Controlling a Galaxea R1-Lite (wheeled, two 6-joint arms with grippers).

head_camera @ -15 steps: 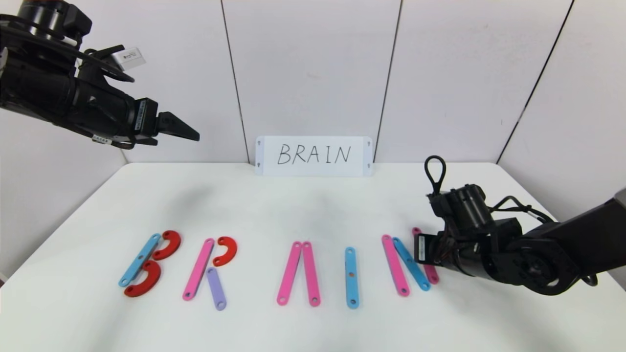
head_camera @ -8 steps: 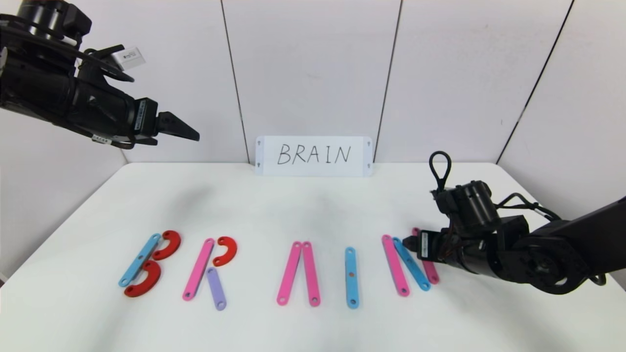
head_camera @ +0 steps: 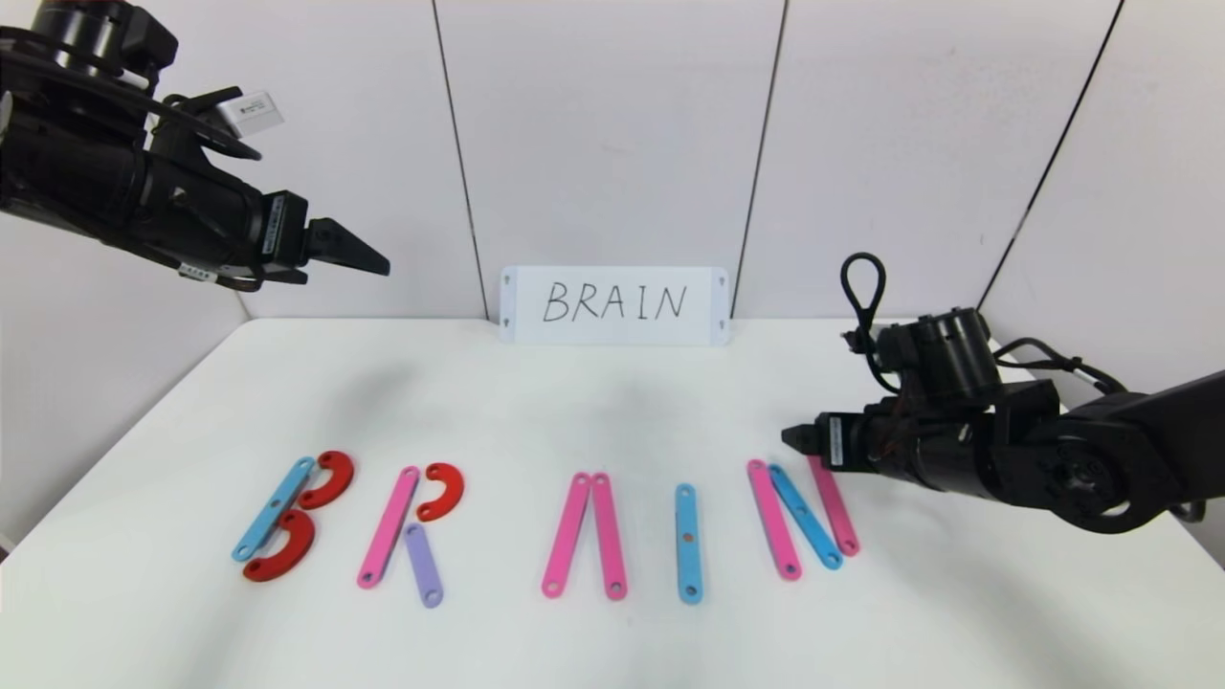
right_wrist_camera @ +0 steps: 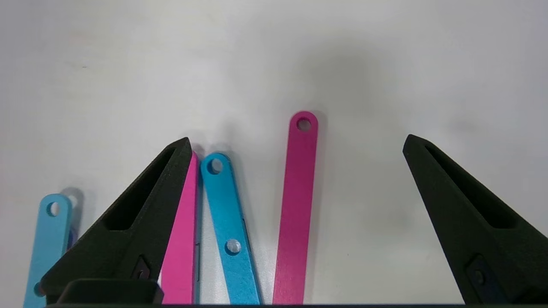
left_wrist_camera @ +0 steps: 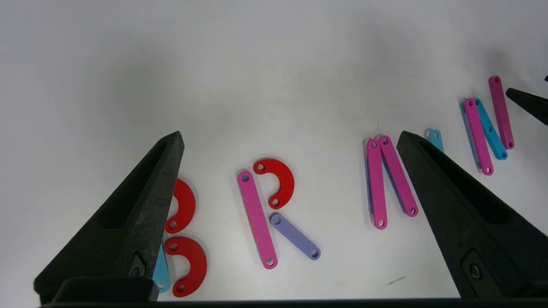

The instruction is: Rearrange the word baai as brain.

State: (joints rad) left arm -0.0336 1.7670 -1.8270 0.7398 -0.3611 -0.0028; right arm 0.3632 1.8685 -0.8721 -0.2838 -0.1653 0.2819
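The flat plastic letters lie in a row on the white table (head_camera: 612, 402). B is a blue bar (head_camera: 274, 508) with two red curves (head_camera: 328, 478). R is a pink bar (head_camera: 388, 526), a red curve (head_camera: 443, 491) and a purple bar (head_camera: 422, 565). A is two pink bars (head_camera: 588, 535). I is a blue bar (head_camera: 687, 543). N is a pink bar (head_camera: 772, 520), a blue bar (head_camera: 805, 517) and a dark pink bar (head_camera: 834, 507). My right gripper (head_camera: 790, 438) hovers open and empty above the N's far end; its wrist view shows the dark pink bar (right_wrist_camera: 296, 205) between its fingers. My left gripper (head_camera: 378, 265) is parked high at the left, open and empty.
A white card (head_camera: 614, 304) with handwritten BRAIN stands against the back wall. White wall panels close the back and sides. The left wrist view shows the R (left_wrist_camera: 257, 214) and the A (left_wrist_camera: 387, 179) far below its fingers.
My right gripper has risen and drawn back from the N's dark pink bar, which now lies mostly uncovered on the table. The left arm has not moved.
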